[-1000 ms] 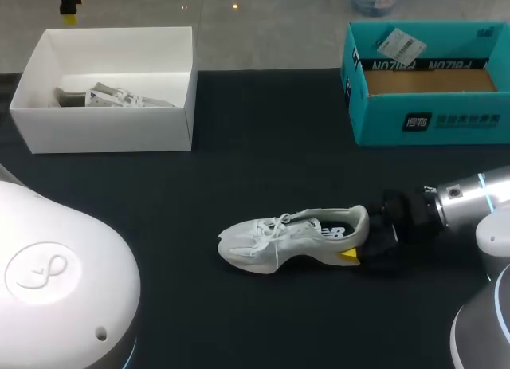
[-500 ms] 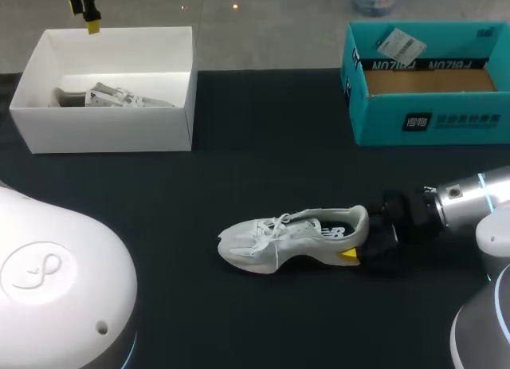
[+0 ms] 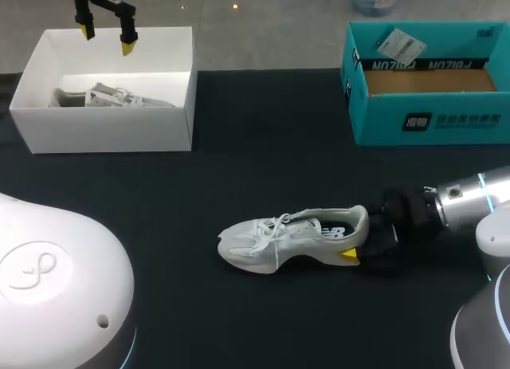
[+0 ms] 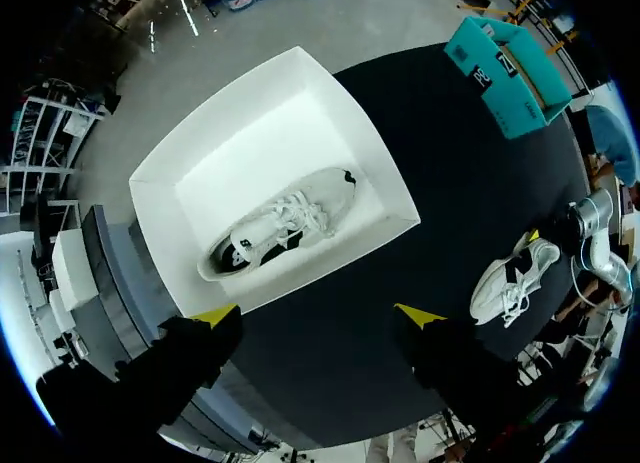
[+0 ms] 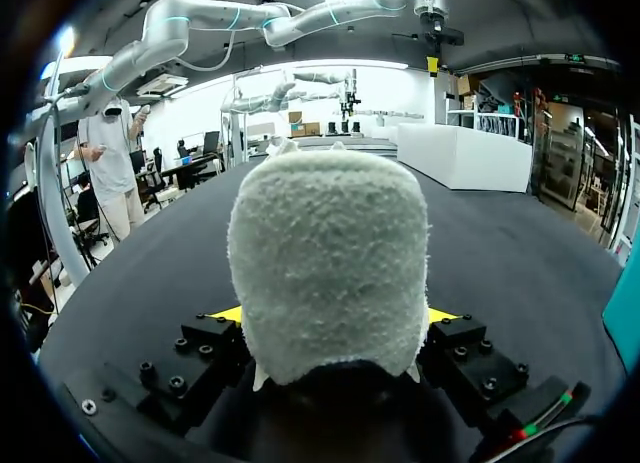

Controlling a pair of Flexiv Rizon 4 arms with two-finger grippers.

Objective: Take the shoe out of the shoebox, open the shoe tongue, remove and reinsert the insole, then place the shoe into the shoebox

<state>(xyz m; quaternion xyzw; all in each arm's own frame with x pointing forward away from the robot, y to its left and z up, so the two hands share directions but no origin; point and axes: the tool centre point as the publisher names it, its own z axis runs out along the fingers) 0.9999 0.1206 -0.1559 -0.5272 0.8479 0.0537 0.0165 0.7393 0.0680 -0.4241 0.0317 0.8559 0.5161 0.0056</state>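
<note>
Shoe [image 3: 291, 237] is out of the box. It sits on its sole mid-worktop [image 3: 263, 170], toe left, heel right. Your right pincer [image 3: 358, 241] is clamped on the heel, a finger on each side, so step 1 looks done.

The rest prob isn't started. Laces [image 3: 275, 225] lie crossed over the top, and the dark insole [image 3: 325, 225] shows thru the collar, so I judge it's not pulled yet.

Your left pincer [image 3: 105, 36] hangs above the far-left white shoebox [image 3: 111, 134], fingers spread wide w/ nothing between them. A second shoe [image 3: 115, 96] sits on its sole in that box. Teal box [image 3: 430, 118] sits far right, well apart from both.

Left to do, by my read: open tongue, insole out & back in, then shoe into shoebox. So you're early on, approx one step of four.
</note>
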